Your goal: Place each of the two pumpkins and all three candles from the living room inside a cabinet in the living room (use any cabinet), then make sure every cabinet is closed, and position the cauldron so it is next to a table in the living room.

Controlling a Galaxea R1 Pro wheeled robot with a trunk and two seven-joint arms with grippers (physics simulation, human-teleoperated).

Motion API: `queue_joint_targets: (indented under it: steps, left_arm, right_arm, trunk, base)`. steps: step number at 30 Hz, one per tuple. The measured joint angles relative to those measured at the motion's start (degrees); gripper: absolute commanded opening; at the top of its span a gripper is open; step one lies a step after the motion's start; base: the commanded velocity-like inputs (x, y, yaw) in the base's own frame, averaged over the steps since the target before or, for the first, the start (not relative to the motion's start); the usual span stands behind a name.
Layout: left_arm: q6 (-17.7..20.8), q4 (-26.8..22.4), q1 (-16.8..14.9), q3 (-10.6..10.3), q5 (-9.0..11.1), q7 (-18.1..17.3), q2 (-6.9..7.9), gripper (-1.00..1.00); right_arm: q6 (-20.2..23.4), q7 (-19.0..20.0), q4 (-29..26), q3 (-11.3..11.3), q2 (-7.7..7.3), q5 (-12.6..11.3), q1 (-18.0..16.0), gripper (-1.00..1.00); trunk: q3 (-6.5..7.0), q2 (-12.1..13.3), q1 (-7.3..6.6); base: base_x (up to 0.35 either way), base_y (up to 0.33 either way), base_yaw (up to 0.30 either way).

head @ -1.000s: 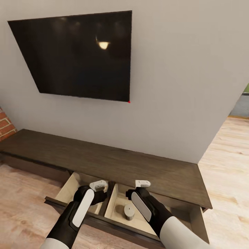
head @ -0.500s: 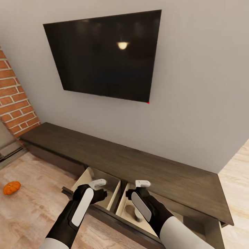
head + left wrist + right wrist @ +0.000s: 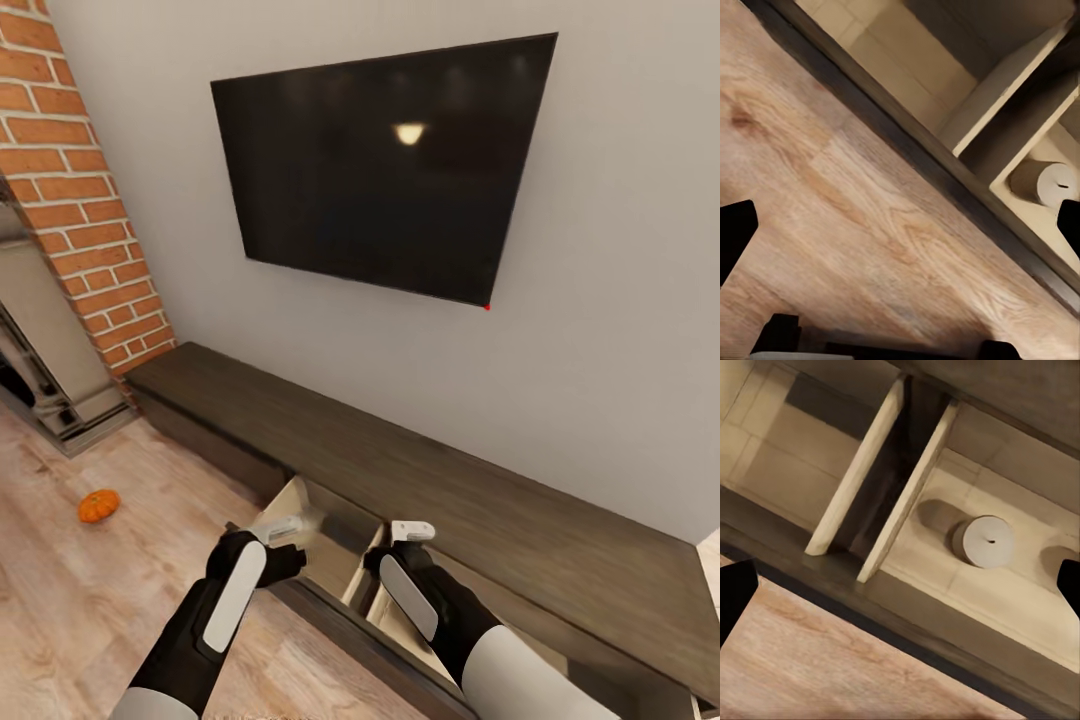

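Note:
One orange pumpkin [image 3: 98,506] lies on the wood floor at the left, near the fireplace and well away from both arms. The long dark cabinet [image 3: 420,465] runs along the wall under the TV, with two drawers pulled out beside each other. A grey-beige candle [image 3: 982,541] stands upright in the right-hand drawer and also shows in the left wrist view as candle [image 3: 1045,182]. My left gripper [image 3: 284,527] hovers open over the left drawer's front edge. My right gripper [image 3: 412,531] hangs open above the drawers. Neither holds anything.
A brick fireplace [image 3: 85,200] with a metal insert [image 3: 50,380] stands at the left. A black TV [image 3: 385,170] hangs on the grey wall. Light wood floor [image 3: 90,600] spreads in front of the cabinet. The open drawer front [image 3: 907,146] juts out over the floor.
The whole view has swung to the left: the fireplace and the pumpkin on the floor have come into the picture and the cabinet has slid right. Both arms keep their pose.

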Motion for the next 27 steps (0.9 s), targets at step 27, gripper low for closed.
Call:
queue_joint_targets:
  steps: [27]
  left_arm:
    - [5.9,6.1,0.6,15.2,0.4,-0.2,14.03,1.0]
  right_arm:
    - [5.6,-9.6,-14.4,6.1,0.0,-0.1,7.3,1.0]
  trunk:
    - [4.66,10.4,-5.72]
  base:
    - [0.0,0.0,0.292]
